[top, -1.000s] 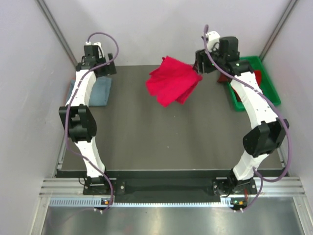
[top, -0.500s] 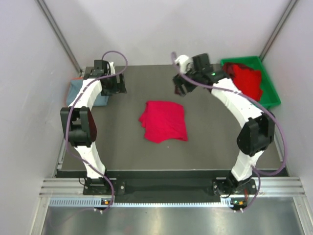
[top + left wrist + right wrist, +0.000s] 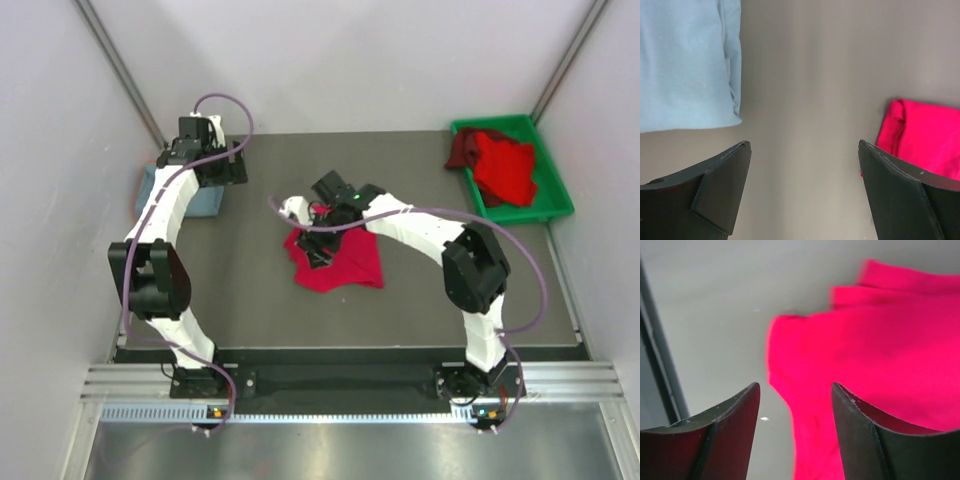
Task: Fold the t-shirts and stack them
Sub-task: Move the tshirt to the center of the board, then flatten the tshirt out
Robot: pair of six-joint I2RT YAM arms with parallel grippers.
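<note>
red t-shirt (image 3: 345,268) lying mid tabletop (image 3: 430,290), right pincer (image 3: 796,390) released low over its edge, left pincer (image 3: 805,150) released near folded grey-blue t-shirt (image 3: 685,65), more red t-shirts (image 3: 500,165) in green bin (image 3: 558,203)

Red t-shirt (image 3: 352,270) soft matt cloth; table (image 3: 250,295) matt dark; bin (image 3: 552,185) glossy green plastic.

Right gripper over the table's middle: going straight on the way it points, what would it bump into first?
The right gripper would most likely meet the red t-shirt near its edge, on the table; its open jaws point down at it. Depth is unclear.
</note>
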